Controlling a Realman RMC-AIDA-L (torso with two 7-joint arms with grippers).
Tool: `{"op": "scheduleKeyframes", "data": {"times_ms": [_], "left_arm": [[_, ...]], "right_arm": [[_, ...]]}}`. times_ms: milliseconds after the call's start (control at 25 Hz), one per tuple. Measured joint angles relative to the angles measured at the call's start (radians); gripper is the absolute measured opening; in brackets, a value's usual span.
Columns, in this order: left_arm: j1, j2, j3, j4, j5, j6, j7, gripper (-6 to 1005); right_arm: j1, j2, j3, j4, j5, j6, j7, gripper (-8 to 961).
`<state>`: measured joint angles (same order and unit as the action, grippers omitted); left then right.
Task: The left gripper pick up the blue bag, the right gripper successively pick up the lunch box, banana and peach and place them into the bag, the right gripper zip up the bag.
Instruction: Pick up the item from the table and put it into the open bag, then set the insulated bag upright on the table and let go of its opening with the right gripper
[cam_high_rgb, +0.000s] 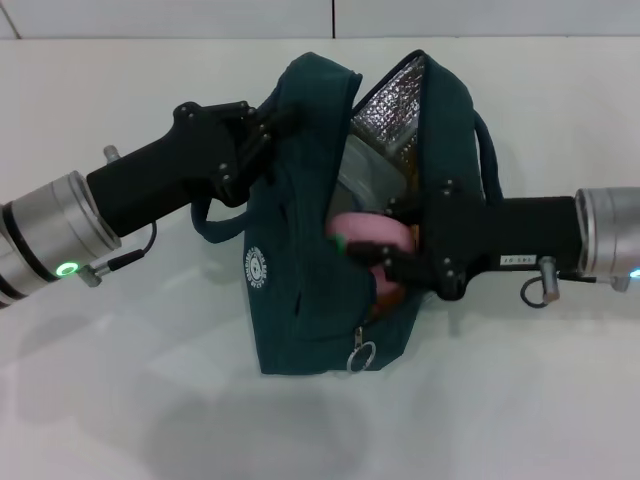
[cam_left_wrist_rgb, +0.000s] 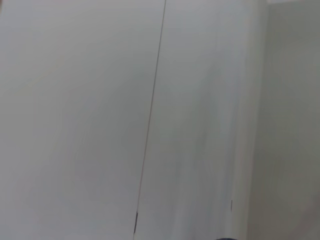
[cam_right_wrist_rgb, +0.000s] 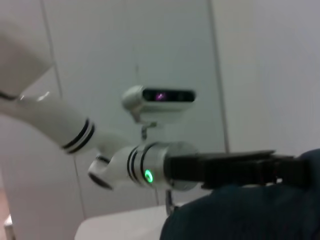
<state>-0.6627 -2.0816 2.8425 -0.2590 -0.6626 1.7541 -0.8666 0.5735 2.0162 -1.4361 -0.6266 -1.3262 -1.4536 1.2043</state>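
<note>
While the blue bag (cam_high_rgb: 300, 290) stands on the white table (cam_high_rgb: 120, 400), you can see its long axis running from the near edge toward the far wall, with the zipper's metal ring pull (cam_high_rgb: 362, 355) hanging at the near end and the mouth gaping along the top. The silver lining (cam_high_rgb: 392, 108) shows at the far end of that opening. On the bag's left face sits the small white round logo (cam_high_rgb: 257, 266), and one rope handle (cam_high_rgb: 215, 225) droops beside it; the other handle (cam_high_rgb: 487, 150) arcs off the right side.

Inside the mouth you have the peach (cam_high_rgb: 362, 232), pink with a green mark, lying near the middle. Behind it a pale clear shape looks like the lunch box (cam_high_rgb: 368, 178), though you cannot be sure. An orange patch just under the peach cannot be identified.

Your right gripper (cam_high_rgb: 382, 255) reaches in from the right, its fingers around the peach within the opening. Your left gripper (cam_high_rgb: 268, 128) comes from the left and pinches the bag's left rim near the far end, holding it up.

Beyond the table you see a pale panelled wall (cam_left_wrist_rgb: 90, 110) with a thin vertical seam (cam_left_wrist_rgb: 152, 115). From the right wrist, you see the left arm's silver cuff with a green light (cam_right_wrist_rgb: 148, 175) and the left wrist camera (cam_right_wrist_rgb: 160, 102).
</note>
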Motion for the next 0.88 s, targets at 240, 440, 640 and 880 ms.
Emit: {"op": "scheduleKeyframes", "data": {"times_ms": [240,440,640,880], "left_arm": [[-0.002,0.000,0.000,-0.001,0.000,-0.005,0.000,51],[-0.004,0.000,0.000,-0.002,0.000,-0.006,0.000,51],[-0.001,0.000,0.000,-0.003,0.000,-0.007,0.001,52],[0.003,0.002,0.000,-0.003,-0.002,-0.007,0.002,52]], "right_arm": [[-0.012,0.005,-0.004,-0.019,-0.010,0.037,-0.008,296],[-0.028,0.007,0.006,-0.019,0.018,0.049,-0.029,444],[-0.082,0.003,0.017,-0.011,0.139,0.031,-0.122,611],[-0.201,-0.008,0.131,0.001,0.181,-0.048,-0.189,651]]}}
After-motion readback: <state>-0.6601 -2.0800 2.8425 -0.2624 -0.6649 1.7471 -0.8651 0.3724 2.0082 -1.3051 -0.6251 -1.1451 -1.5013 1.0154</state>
